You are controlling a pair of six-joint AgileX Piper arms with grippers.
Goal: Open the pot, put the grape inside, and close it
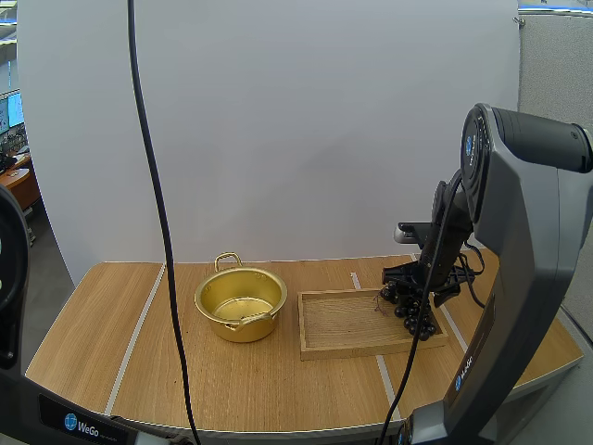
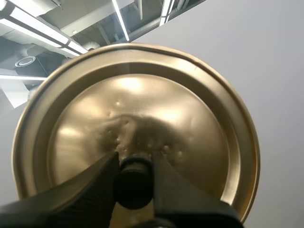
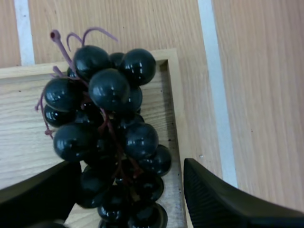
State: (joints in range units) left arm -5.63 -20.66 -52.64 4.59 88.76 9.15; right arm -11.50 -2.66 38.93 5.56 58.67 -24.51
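The gold pot [image 1: 208, 295] stands open on the table, left of the wooden tray [image 1: 341, 326]. Its gold lid [image 2: 142, 99] is off the pot; my left gripper [image 2: 135, 190] is shut on the lid's black knob [image 2: 135, 183]. A bunch of dark grapes [image 1: 415, 317] lies in the tray near its right edge. My right gripper [image 1: 413, 289] is open around it. In the right wrist view the grapes [image 3: 109, 118] sit between the two fingers of the right gripper [image 3: 129, 166], in the tray's corner [image 3: 23, 137].
Pale stripes [image 1: 137, 334] run across the wooden table. The pot has a loop handle [image 1: 228, 260] at its far side. Bare table lies left of the pot and in front of the tray.
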